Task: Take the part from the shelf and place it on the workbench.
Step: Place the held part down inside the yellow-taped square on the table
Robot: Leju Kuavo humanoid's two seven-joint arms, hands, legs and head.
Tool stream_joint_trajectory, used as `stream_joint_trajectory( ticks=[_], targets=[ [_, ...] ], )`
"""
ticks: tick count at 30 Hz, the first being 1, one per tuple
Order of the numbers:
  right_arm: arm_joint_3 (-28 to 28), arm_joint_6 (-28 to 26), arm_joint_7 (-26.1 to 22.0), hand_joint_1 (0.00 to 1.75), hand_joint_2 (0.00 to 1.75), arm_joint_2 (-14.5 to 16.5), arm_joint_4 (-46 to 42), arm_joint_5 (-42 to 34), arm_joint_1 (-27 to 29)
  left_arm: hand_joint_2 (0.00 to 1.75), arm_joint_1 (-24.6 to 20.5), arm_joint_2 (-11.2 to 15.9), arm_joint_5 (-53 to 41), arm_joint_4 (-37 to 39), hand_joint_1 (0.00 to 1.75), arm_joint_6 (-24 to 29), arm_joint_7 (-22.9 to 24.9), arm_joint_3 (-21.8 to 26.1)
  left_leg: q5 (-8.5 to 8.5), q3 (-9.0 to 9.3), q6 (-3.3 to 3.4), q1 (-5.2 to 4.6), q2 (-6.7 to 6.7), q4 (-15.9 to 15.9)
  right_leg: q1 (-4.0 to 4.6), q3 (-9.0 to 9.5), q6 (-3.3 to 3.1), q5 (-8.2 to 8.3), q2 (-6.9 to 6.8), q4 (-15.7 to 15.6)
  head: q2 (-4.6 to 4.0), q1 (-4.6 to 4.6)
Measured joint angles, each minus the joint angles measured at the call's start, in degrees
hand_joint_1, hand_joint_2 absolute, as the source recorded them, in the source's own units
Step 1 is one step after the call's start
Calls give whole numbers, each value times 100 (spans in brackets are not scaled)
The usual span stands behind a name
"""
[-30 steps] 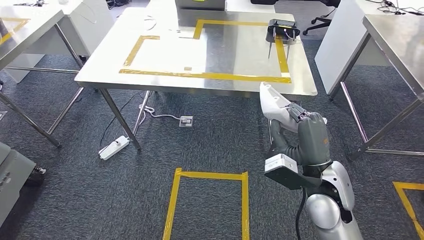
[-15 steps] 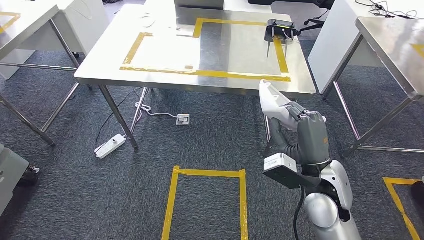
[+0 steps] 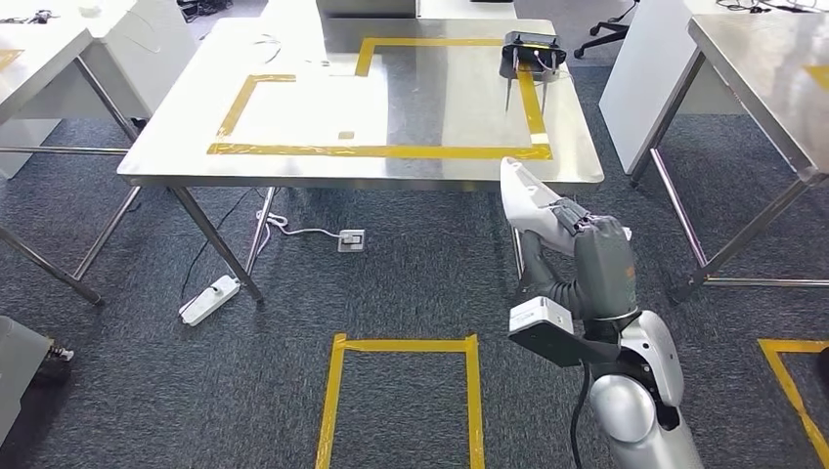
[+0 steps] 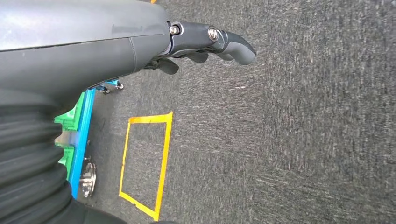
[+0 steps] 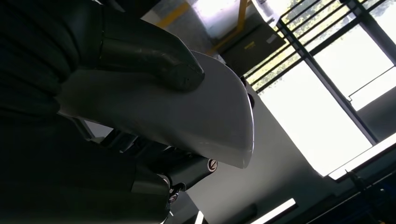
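My right hand point(image 3: 591, 239) grips a white curved plastic part point(image 3: 525, 200), holding it up over the carpet just short of the workbench's near right corner. From the right wrist, the same white part point(image 5: 187, 116) lies under the thick thumb point(image 5: 154, 58) with dark fingers below it. The workbench point(image 3: 459, 112) is a steel table marked with yellow tape. My left hand point(image 4: 205, 44) hangs over the grey carpet, fingers loosely curled, holding nothing.
A black device point(image 3: 531, 54) sits on the bench's far right. A second steel table point(image 3: 772, 78) stands to the right, another point(image 3: 39, 49) at far left. A power strip point(image 3: 208, 299) and cables lie under the bench. A yellow tape square point(image 3: 403, 391) marks the carpet.
The whole view has shifted: the workbench sits lower and more to the left in the picture, so the camera has moved. The right hand still grips the part the same way.
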Motion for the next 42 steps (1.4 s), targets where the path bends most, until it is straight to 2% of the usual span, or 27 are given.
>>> stream_joint_trajectory(
  ticks=[2, 3, 4, 5, 8, 10, 13, 14, 15, 16, 18, 19, 20, 22, 24, 26, 28, 30, 31, 32, 34, 35, 36, 38, 39, 41, 42],
  targets=[
    [4, 3, 32, 175, 175, 26, 4, 26, -10, 175, 5, 0, -2, 1, 0, 1, 2, 0, 535, 250, 39, -2, -9, -749, 1, 128, 27, -101, 18, 0, 0, -1],
    [5, 3, 40, 175, 175, 37, 5, 35, -19, 175, 3, -1, -2, 1, 0, 2, 9, 0, 702, 410, 69, -9, -17, -1121, 10, 175, 53, -158, 25, 4, 0, -5],
    [5, 7, 43, 175, 175, 45, 5, 43, -27, 175, 1, -2, -2, 2, 0, 2, 16, 0, 779, 523, 103, -19, -25, -1367, 18, 207, 82, -202, 29, 0, 0, -9],
    [6, 12, 40, 175, 175, 50, 6, 49, -31, 175, -1, -3, -3, 2, 0, 2, 27, 0, 763, 577, 139, -27, -30, -1474, 26, 236, 114, -223, 34, 1, 0, -13],
    [10, 34, 15, 175, 175, 65, 16, 65, -51, 175, -12, -7, -5, 2, 0, 2, 56, 0, 688, 657, 263, -21, -29, -1535, 28, 259, 201, -216, 33, 101, 0, -14],
    [15, 47, -8, 175, 175, 64, 39, 52, -110, 175, -20, -7, -8, 0, 0, 2, 50, 0, 645, 766, 334, -4, -29, -1573, 20, 23, 251, -330, 6, 518, 0, -7],
    [19, 48, -60, 175, 175, 42, 119, -32, -157, 175, -25, -1, -13, -2, 0, 2, 34, 0, 529, 883, 361, -6, -28, -1579, 9, -683, 304, -685, -15, 1509, 0, 0],
    [19, 43, -79, 175, 175, 35, 149, -56, -151, 175, -21, 0, -13, -1, 0, 1, 30, 0, 478, 942, 356, -6, -30, -1579, 8, -852, 308, -704, -18, 1643, 0, 1],
    [19, 34, -97, 175, 175, 31, 174, -72, -145, 175, -17, 0, -12, -1, 0, 0, 23, 0, 420, 1016, 349, -5, -31, -1578, 8, -927, 304, -609, -22, 1572, 0, 1],
    [20, 23, -113, 175, 175, 25, 195, -82, -143, 175, -14, 0, -11, 0, 0, -2, 17, 0, 359, 1100, 340, -3, -32, -1578, 7, -907, 295, -413, -29, 1320, 0, 3],
    [25, 0, -137, 175, 175, 2, 230, -99, -143, 175, -12, 0, -10, 2, 0, -5, 0, 0, 217, 1245, 303, -5, -27, -1573, 17, -748, 260, 131, -68, 576, 0, -4],
    [28, -11, -139, 175, 175, -11, 252, -110, -143, 175, -14, 3, -11, 2, 0, -8, -11, 0, 148, 1292, 271, -10, -23, -1577, 32, -692, 235, 287, -90, 327, 0, -6],
    [32, -21, -137, 175, 175, -20, 271, -125, -139, 175, -15, 7, -13, 2, 0, -12, -21, 0, 94, 1333, 234, -15, -14, -1591, 45, -654, 205, 380, -102, 177, 0, -6],
    [38, -47, -125, 175, 175, -30, 290, -147, -139, 175, -28, 15, -31, -2, 0, -24, -38, 0, 82, 1411, 153, -28, -5, -1576, 54, -586, 136, 341, -84, 138, 0, -2],
    [42, -84, -119, 175, 175, -42, 284, -155, -129, 175, -48, 17, -57, -5, 0, -34, -42, 0, 210, 1264, 91, -25, -8, -1213, 33, -436, 55, 292, -62, 94, 0, -10],
    [44, -109, -115, 175, 175, -54, 279, -156, -108, 175, -58, 13, -76, -4, 0, -45, -42, 0, 221, 777, 51, -15, -12, -486, 22, -262, -14, 180, -60, 53, 0, -26],
    [46, -116, -112, 175, 175, -61, 279, -157, -78, 175, -40, 13, -85, -1, 0, -50, -43, -1, -130, 263, 33, -14, -14, 67, 22, -95, -41, 40, -38, 43, 0, -33],
    [47, -118, -108, 175, 175, -62, 279, -158, -47, 175, -15, 20, -85, 0, 0, -49, -51, -1, -462, -19, 42, -15, -14, 82, 22, 95, -42, -114, -1, 43, 0, -35],
    [47, -118, -107, 175, 175, -62, 279, -159, -42, 175, -7, 23, -85, 0, 0, -48, -56, 0, -426, -58, 59, -16, -15, -120, 22, 201, -35, -195, 13, 43, 0, -36],
    [48, -119, -106, 175, 175, -62, 279, -159, -41, 175, -1, 25, -86, 0, 0, -48, -60, 0, -191, -51, 83, -20, -14, -429, 22, 303, -21, -279, 21, 41, 0, -37],
    [53, -125, -103, 175, 175, -62, 281, -160, -43, 175, 19, 26, -87, 2, 0, -48, -64, -1, 606, -17, 136, -37, -14, -1083, 34, 454, 26, -452, 41, 44, 0, -48],
    [57, -126, -97, 175, 175, -62, 281, -161, -44, 175, 28, 26, -87, 3, 0, -48, -66, -2, 897, 14, 162, -49, -15, -1277, 43, 509, 59, -535, 53, 25, 0, -52],
    [61, -128, -93, 175, 175, -62, 279, -163, -46, 175, 35, 25, -87, 4, 0, -48, -65, -2, 1037, 43, 192, -53, -19, -1378, 54, 563, 97, -571, 66, 30, 0, -55],
    [66, -131, -77, 175, 175, -64, 273, -163, -59, 175, 25, 20, -91, 6, 0, -48, -62, -2, 987, 201, 265, -44, -34, -1423, 68, 608, 165, -513, 68, 145, 0, -47],
    [68, -134, -70, 175, 175, -66, 271, -162, -66, 175, 18, 18, -96, 6, 0, -48, -60, -2, 952, 289, 304, -31, -42, -1455, 69, 531, 192, -409, 51, 366, 0, -37],
    [74, -139, -49, 175, 175, -69, 270, -157, -77, 175, 4, 17, -104, 7, 0, -48, -60, -2, 842, 470, 361, -19, -54, -1492, 57, 104, 236, -333, 6, 1024, 0, -13],
    [77, -141, -40, 175, 175, -69, 270, -157, -78, 175, 2, 20, -107, 7, 0, -48, -60, -2, 766, 556, 379, -19, -59, -1498, 50, -175, 258, -437, -7, 1351, 0, -4]
  ],
)
